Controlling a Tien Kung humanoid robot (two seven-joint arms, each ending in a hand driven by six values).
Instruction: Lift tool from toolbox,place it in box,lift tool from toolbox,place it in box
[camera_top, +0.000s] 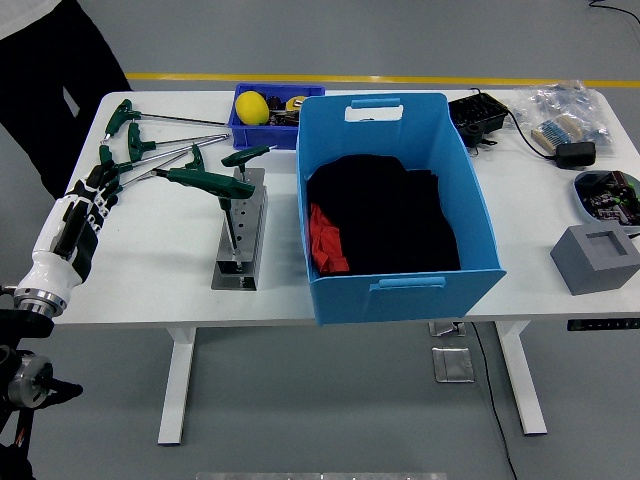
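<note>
Left hand mostly visible, fingertips among green tool handles; finger pose unclear. Left black arm cut off at lower left corner. Small dark-blue tray partly hidden behind large blue plastic box; contents beside yellow round object too small to tell. Person in black cut off at top left edge. Round dish cut off at right edge, contents unclear. Clear plastic bag contents unreadable.

A white table on white legs stands on a grey floor; a yellow line crosses the frame's top.
</note>
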